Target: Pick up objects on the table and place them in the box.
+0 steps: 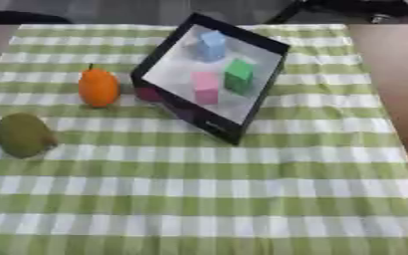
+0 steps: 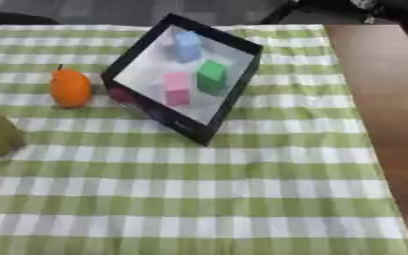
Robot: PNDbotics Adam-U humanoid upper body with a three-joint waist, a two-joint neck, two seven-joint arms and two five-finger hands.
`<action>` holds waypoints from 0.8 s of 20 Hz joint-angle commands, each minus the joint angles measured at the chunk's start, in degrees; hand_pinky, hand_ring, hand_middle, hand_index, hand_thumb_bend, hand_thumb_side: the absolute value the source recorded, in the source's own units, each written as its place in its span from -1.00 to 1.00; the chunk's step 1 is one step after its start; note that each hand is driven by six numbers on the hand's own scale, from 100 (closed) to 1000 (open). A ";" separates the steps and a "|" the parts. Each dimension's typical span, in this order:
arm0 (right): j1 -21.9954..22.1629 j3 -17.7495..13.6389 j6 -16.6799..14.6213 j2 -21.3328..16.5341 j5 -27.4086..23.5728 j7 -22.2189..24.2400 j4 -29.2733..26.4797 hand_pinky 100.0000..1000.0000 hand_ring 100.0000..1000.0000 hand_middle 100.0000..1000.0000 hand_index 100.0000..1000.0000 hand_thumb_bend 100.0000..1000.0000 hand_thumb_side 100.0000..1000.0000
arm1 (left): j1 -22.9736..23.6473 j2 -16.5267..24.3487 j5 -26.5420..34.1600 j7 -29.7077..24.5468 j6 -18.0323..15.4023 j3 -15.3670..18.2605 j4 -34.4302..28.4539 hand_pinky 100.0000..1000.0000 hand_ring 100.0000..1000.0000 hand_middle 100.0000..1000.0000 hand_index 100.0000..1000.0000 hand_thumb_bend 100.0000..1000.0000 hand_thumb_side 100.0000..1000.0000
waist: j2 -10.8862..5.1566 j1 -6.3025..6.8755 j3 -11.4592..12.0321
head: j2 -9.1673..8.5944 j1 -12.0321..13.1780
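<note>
Black-walled box (image 1: 268, 84) (white floor), blue (image 1: 212, 45), pink (image 1: 206, 87), green blocks (image 1: 239, 75) inside

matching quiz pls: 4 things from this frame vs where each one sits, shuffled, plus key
Things:
1. pink block
2. blue block
3. orange fruit
4. green fruit

Places:
A. on the cloth, near the left edge
B. in the box, far end
C. on the cloth, just left of the box
D. in the box, beside the green block

Pairs: 1-D, 2-B, 3-C, 4-A
</note>
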 commanded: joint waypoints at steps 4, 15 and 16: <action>0.04 -1.09 0.14 -1.18 -0.24 -0.69 -0.09 0.86 0.48 0.27 0.48 -0.57 -0.52 | -3.88 -0.86 -8.98 0.37 -0.06 -1.86 2.95 0.78 0.63 0.54 0.64 0.34 -1.00 | -1.61 0.52 -0.16 | -0.13 0.84; 0.82 -1.32 0.40 -0.48 -0.08 -0.85 0.52 0.86 0.47 0.26 0.47 -0.57 -0.51 | -10.05 -8.95 -19.40 1.95 -3.24 -4.86 17.71 0.66 0.56 0.44 0.61 0.45 -1.00 | -1.51 0.33 -0.44 | -0.13 2.03; 0.89 -1.36 0.40 -0.43 -0.07 -0.88 0.58 0.86 0.47 0.26 0.47 -0.57 -0.50 | -10.23 -9.34 -19.06 1.85 -3.51 -4.90 18.53 0.66 0.56 0.44 0.61 0.45 -1.00 | -1.46 0.30 -0.47 | -0.13 2.06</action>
